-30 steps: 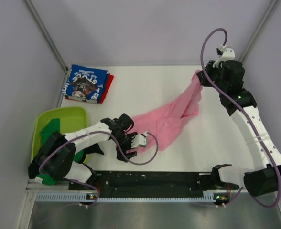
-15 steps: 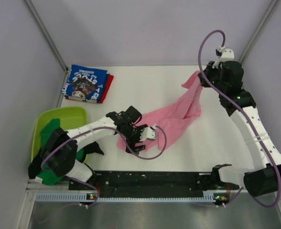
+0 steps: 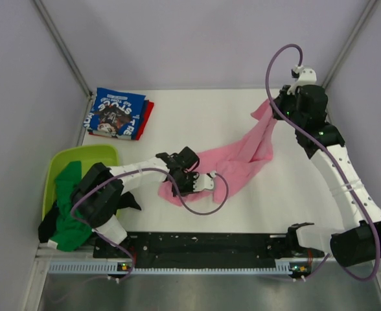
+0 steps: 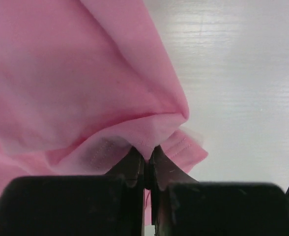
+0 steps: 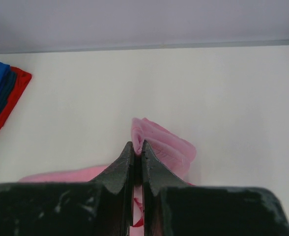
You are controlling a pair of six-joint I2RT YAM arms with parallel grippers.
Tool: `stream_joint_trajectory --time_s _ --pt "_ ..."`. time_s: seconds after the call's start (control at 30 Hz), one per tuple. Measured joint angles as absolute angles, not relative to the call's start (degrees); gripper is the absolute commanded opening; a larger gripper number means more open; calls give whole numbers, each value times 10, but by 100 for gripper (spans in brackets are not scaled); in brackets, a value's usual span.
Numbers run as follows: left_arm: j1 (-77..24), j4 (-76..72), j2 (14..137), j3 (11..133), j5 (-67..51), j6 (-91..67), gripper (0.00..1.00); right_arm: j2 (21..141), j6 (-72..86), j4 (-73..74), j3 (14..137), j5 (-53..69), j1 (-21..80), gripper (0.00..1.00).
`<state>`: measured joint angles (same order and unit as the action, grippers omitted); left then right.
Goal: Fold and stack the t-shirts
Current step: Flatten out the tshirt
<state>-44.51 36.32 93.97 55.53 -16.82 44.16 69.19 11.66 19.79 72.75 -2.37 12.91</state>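
Note:
A pink t-shirt (image 3: pixel 239 159) stretches slantwise across the white table, from near the middle up to the back right. My left gripper (image 3: pixel 185 184) is shut on its lower left end, and the left wrist view shows the pink t-shirt (image 4: pixel 85 83) pinched at my left gripper (image 4: pixel 148 153). My right gripper (image 3: pixel 273 107) holds the upper end off the table; the right wrist view shows bunched pink t-shirt (image 5: pixel 164 145) folds clamped in my right gripper (image 5: pixel 138 147). A folded blue printed t-shirt (image 3: pixel 117 113) lies on a red one (image 3: pixel 147 116) at the back left.
A lime-green tub (image 3: pixel 103 157) stands at the near left with green cloth (image 3: pixel 67 210) and black cloth (image 3: pixel 49 227) spilling over it. Grey walls close in the table on three sides. The blue and red stack (image 5: pixel 2 98) shows at the left of the right wrist view.
My left gripper moved right along the table and shut on the pink t-shirt's lower end. My right gripper stayed nearly still and kept hold of its end.

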Motion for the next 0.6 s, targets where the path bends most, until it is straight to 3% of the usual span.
stream_joint_trajectory --time_s 0.17,0.3,0.47,0.6 --pt "-418 394 913 591 -124 432 0 692 113 197 728 -30 129 0" --pt "-319 416 878 711 -104 415 0 698 105 210 750 -35 126 0" --pt "-180 401 870 914 -61 401 0 763 88 224 916 -40 104 0" --pt "-133 400 868 1066 -36 396 0 797 75 219 1043 -37 96 0"
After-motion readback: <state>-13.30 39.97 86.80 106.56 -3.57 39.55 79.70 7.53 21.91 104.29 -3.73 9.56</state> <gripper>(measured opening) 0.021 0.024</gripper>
